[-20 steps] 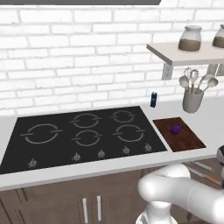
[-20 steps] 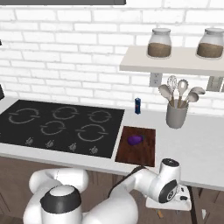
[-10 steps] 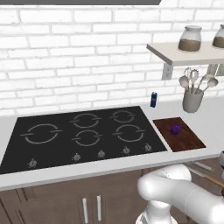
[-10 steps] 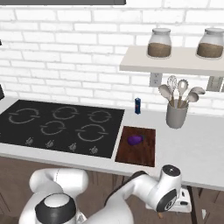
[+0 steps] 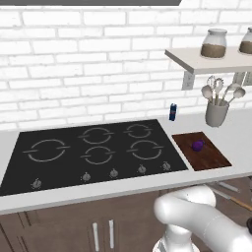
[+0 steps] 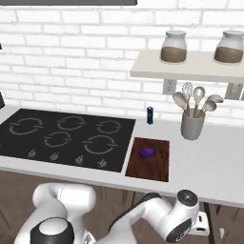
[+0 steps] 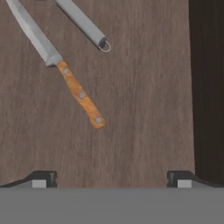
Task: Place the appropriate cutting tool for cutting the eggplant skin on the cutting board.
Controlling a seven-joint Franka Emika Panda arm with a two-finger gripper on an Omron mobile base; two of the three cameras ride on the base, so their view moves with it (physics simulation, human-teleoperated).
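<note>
Where base views show eggplant (image 5: 198,145) on cutting board (image 5: 201,150), hand view shows knife (image 7: 59,64), end effector (image 7: 111,177) spread open

No readable text, labels, brands, nos. or signs anywhere. Jars (image 6: 173,46) on the shelf carry no lettering. The small blue bottle (image 6: 150,115) at the back of the bench is too small to show any print. Cooktop (image 5: 93,150) shows ring marks and knobs, no figures. Knife (image 7: 57,59) w/ orange handle has rivets but no maker's stamp I can make out.
</note>
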